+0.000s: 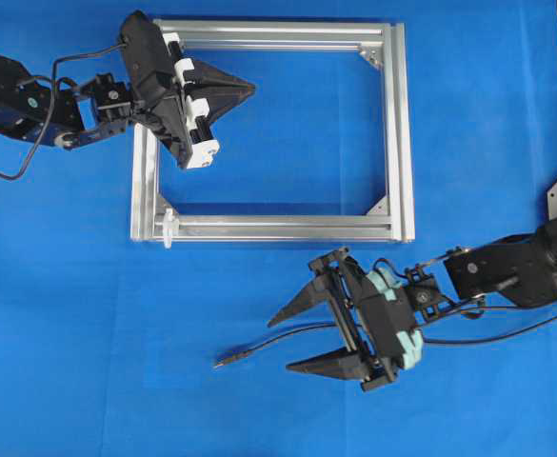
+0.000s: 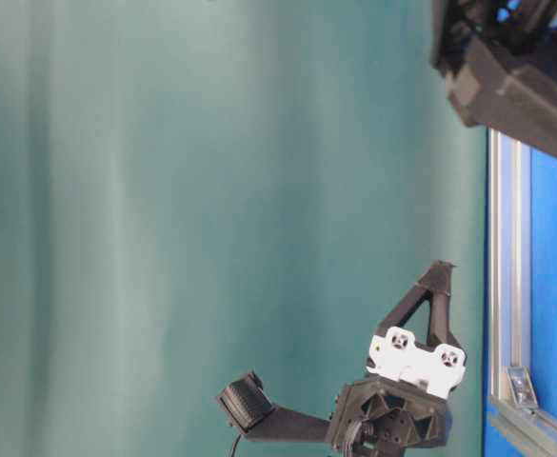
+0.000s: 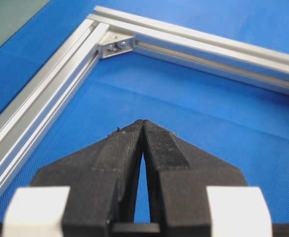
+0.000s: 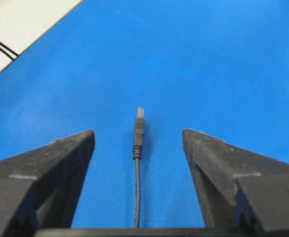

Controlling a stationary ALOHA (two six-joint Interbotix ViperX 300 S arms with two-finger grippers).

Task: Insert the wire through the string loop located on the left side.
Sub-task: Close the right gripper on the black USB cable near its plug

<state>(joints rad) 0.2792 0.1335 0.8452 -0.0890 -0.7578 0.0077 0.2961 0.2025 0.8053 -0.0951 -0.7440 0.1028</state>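
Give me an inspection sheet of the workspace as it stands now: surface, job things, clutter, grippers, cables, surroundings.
Surface: blue mat, flat, bare where it shows.
Job's things: wire lying on the mat, its plug tip pointing away between the open jaws, not gripped; string loop sticking out at the bottom-left corner of the aluminium frame, wire not through it.
Clutter: nothing seen.
Grippers: left gripper shut and empty over the frame's upper left; right gripper open, straddling the wire.
Cables: arm cables loop off both arms, clear of the frame.
Surroundings: plain teal backdrop in the table-level view; pale strip beyond the mat's edge in the right wrist view.
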